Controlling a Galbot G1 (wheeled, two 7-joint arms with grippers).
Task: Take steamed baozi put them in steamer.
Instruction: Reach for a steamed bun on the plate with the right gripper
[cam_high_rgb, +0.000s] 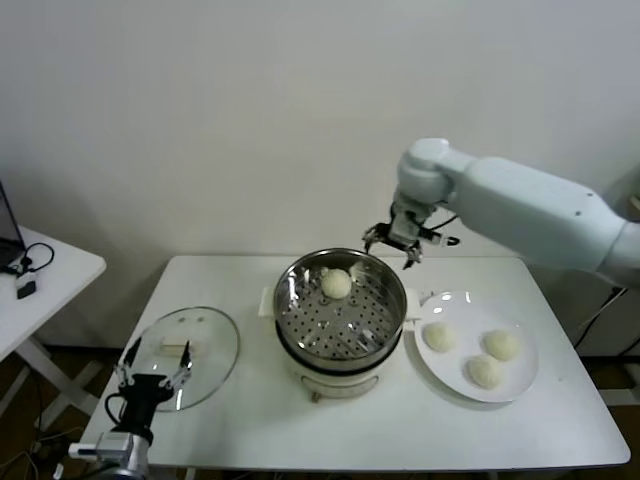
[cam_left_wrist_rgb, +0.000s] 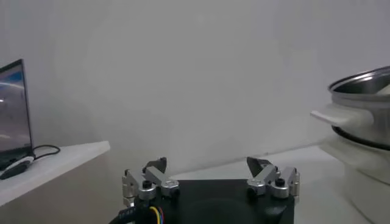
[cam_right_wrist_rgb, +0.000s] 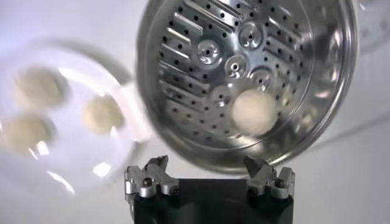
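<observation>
Nearest, the left claw (cam_high_rgb: 153, 375) idles with fingers apart at the desk (cam_high_rgb: 250, 430) edge beside the glass lid (cam_high_rgb: 195, 350); three baozi (cam_high_rgb: 484, 371) wait on the plate (cam_high_rgb: 515, 385). One bun (cam_high_rgb: 336, 283) sits at the steamer's (cam_high_rgb: 340, 345) far side; beyond its rim the right claw (cam_high_rgb: 400, 240) hovers spread and empty. Next, I'd judge: swing to the plate, straddle one bun squarely, close gently to avoid denting; set it apart from the first.
</observation>
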